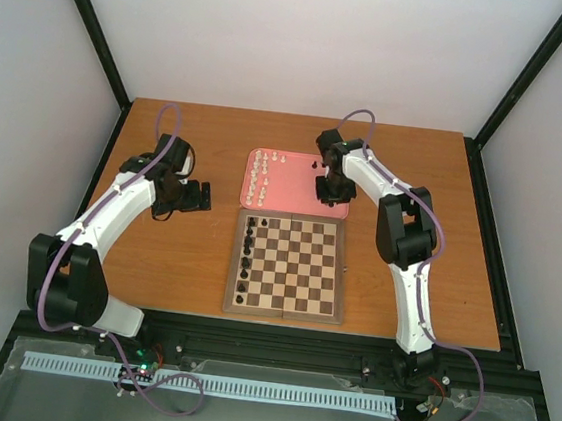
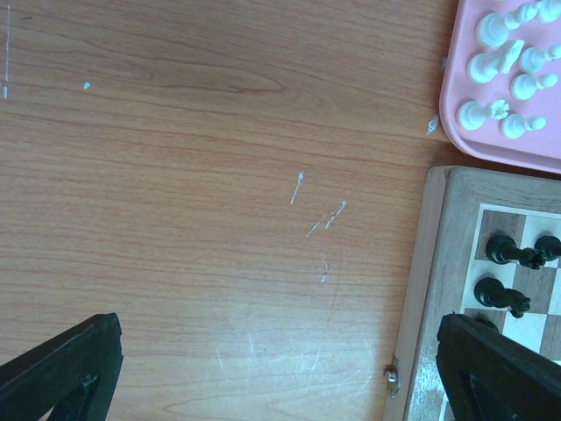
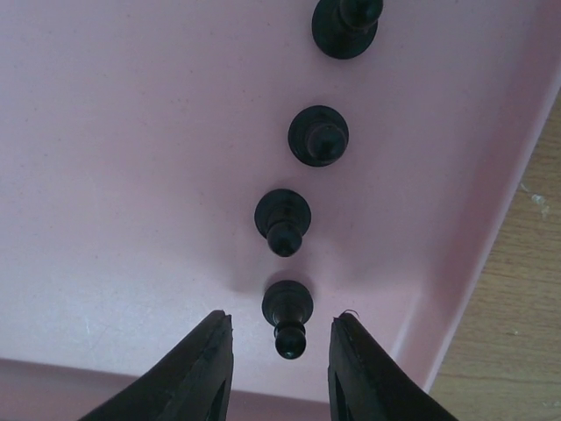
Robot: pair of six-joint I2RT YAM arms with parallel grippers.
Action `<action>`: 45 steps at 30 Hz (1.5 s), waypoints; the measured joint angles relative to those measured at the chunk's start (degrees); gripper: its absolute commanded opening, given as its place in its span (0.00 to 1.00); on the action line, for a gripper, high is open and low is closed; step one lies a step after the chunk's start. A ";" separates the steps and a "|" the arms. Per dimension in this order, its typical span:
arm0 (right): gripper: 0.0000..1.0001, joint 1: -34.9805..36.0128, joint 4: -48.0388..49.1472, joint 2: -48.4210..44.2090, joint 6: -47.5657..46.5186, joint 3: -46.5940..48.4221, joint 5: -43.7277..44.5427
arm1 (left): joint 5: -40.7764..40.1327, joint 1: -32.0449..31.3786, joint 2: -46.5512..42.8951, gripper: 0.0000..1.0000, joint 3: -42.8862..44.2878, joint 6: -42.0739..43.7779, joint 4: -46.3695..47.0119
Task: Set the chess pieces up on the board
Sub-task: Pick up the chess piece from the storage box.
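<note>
The board point(image 1: 280, 312) lies at the table's middle front with several black pieces point(image 1: 247, 257) down its left column. Behind it a pink tray point(image 1: 297, 204) holds several cream-white pieces point(image 1: 260, 173) at its left side. My right gripper point(image 1: 325, 190) hovers over the tray's right part, open. In the right wrist view its jaws point(image 3: 282, 338) stand apart on either side of an upright black pawn point(image 3: 287, 316), not touching it. Three more black pieces point(image 3: 283, 219) line up beyond. My left gripper point(image 1: 202, 195) is open and empty over bare table left of the board.
In the left wrist view, the board's corner point(image 2: 438, 263) with a few black pieces point(image 2: 513, 250) is at the right. The tray's corner point(image 2: 465, 132) with white pieces point(image 2: 508, 61) is above it. The tray's wall point(image 3: 491, 237) rises right of the pawn.
</note>
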 measured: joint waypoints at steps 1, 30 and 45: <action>0.30 0.00 0.00 0.07 -0.02 0.00 0.02 | -0.15 0.00 0.09 1.00 0.00 0.00 -0.02; 0.06 -0.63 -0.57 1.40 -0.48 0.52 -0.09 | -0.39 0.00 0.74 1.00 0.13 0.00 -0.04; 0.06 8.48 -6.14 -12.87 1.40 0.00 0.24 | -0.33 0.00 -2.27 1.00 0.00 0.00 -0.02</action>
